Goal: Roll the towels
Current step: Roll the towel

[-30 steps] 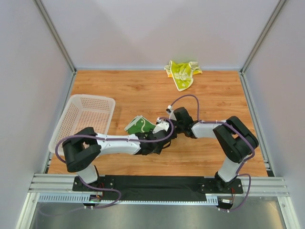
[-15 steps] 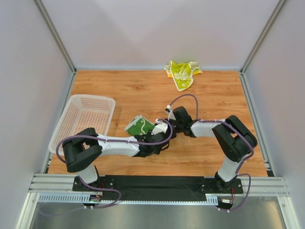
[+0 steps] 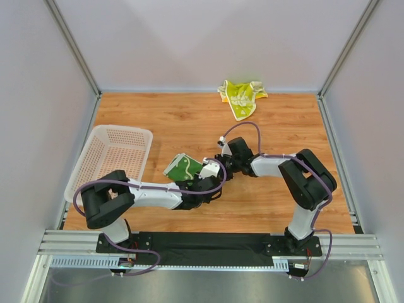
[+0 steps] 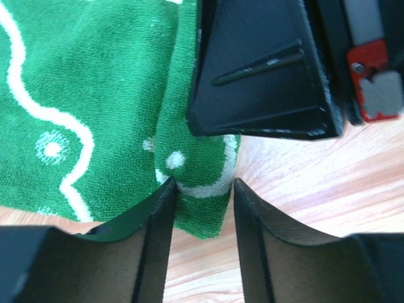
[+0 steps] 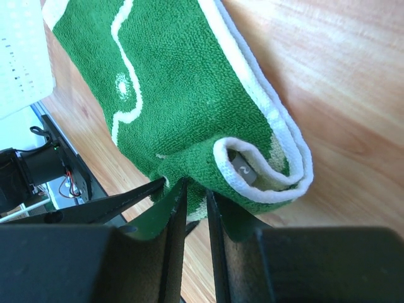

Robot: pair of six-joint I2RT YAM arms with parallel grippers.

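Note:
The dark green towel point(image 3: 184, 166) with white lines lies partly rolled on the wood table, right of the basket. Its folded end point(image 5: 265, 170) shows a white hem curled into a loop. My right gripper point(image 5: 196, 189) is shut on a fold of this towel at its near end. My left gripper point(image 4: 202, 186) stands open around the towel's corner point(image 4: 196, 208): the left finger touches the cloth, the right finger is apart from it. Both grippers meet at the towel's right side, left point(image 3: 203, 180) and right point(image 3: 218, 165). The yellow and lime-green towel point(image 3: 241, 96) lies crumpled at the table's far edge.
A white perforated basket point(image 3: 110, 158) stands at the left, close to the green towel. The right gripper's black finger point(image 4: 265, 76) fills the upper part of the left wrist view. Grey walls enclose the table on three sides.
The left jaws have narrowed around the towel's corner. Both grippers and the green towel have shifted slightly to the left. The right grip is unchanged.

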